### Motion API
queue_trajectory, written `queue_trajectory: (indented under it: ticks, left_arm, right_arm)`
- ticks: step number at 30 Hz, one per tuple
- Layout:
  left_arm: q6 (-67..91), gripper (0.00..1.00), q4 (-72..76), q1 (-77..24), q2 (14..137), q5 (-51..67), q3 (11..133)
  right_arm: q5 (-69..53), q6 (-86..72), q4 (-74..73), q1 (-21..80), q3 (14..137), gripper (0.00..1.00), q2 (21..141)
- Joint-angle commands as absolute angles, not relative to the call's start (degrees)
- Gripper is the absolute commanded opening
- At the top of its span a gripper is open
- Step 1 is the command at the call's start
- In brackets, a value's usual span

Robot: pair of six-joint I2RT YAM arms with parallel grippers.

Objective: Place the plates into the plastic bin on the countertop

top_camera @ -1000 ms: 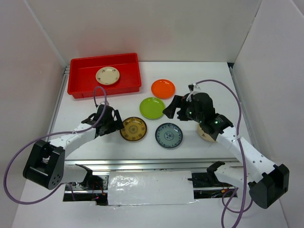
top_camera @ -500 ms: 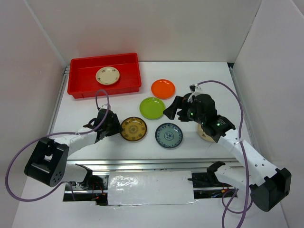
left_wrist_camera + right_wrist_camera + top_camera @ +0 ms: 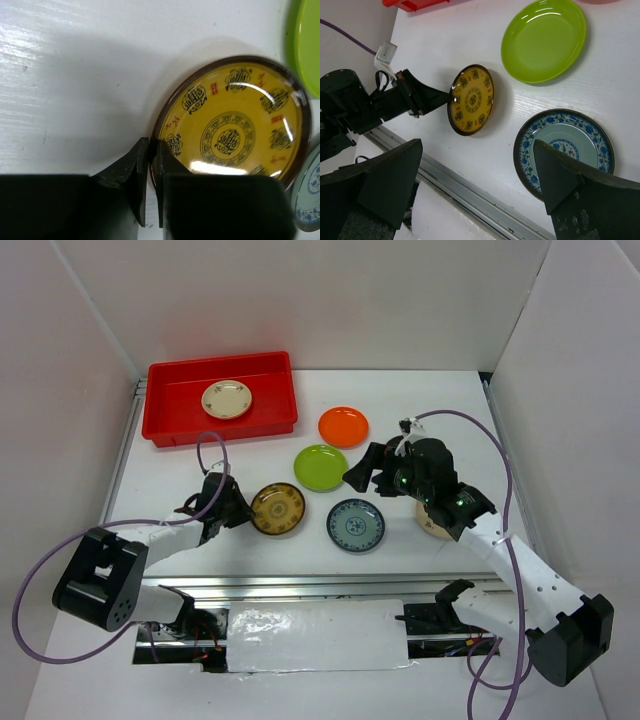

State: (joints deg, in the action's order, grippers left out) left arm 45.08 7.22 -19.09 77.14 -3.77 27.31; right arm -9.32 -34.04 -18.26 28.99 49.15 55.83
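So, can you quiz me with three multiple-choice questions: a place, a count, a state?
1. How many plates lie in the red plastic bin? A none; B one; C three.
2. Where is the lime green plate? A beside the orange plate; B in the bin; C on the floor.
3. What is the left gripper doing? A hanging open; B holding a cup; C pinching the gold-patterned plate's rim.
Answers: 1 B, one cream plate sits inside; 2 A, both lie on the countertop; 3 C, it clamps that rim.

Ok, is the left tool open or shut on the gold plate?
Shut on the gold plate: the left wrist view shows the left tool pinching its rim, one finger each side.
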Motion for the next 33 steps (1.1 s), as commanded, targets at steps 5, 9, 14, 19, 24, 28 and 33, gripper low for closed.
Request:
queue_trajectory:
  ticks: [5, 9, 14, 19, 24, 28, 33]
  left_arm:
    - [47.63, 0.0, -1.56, -18.99, 71.73, -9.48, 25.93]
    - [48.78, 0.0, -10.26, -18.9, 60.16, -13.97, 27.24]
    - [46.23, 0.0, -15.11, -17.93, 51.25, -13.19, 32.41]
    - [44.65, 0.0, -19.5, -16.35, 49.92, -12.04, 38.83]
    - [44.38, 0.0, -20.3, -12.59, 50.89, -10.82, 43.06]
    - [45.52, 0.0, -17.76, -7.22, 54.65, -8.1, 49.63]
    - [49.48, 0.0, -9.59, -0.09, 67.04, -1.06, 55.8]
  right_arm:
    - [-9.58, -34.36, -15.56, 28.92, 48.43, 1.0, 53.97]
    - [-9.41, -34.28, -15.47, 29.0, 48.25, 1.0, 53.88]
    - [-9.67, -34.37, -15.21, 29.0, 48.08, 1.0, 53.79]
    - [-9.67, -34.63, -14.94, 29.0, 48.16, 1.0, 53.7]
    - [-9.32, -34.54, -15.21, 28.83, 48.34, 1.0, 53.7]
    - [-9.49, -34.54, -15.21, 28.92, 49.13, 1.0, 54.58]
    - [-9.76, -34.19, -14.94, 28.74, 50.09, 1.0, 56.07]
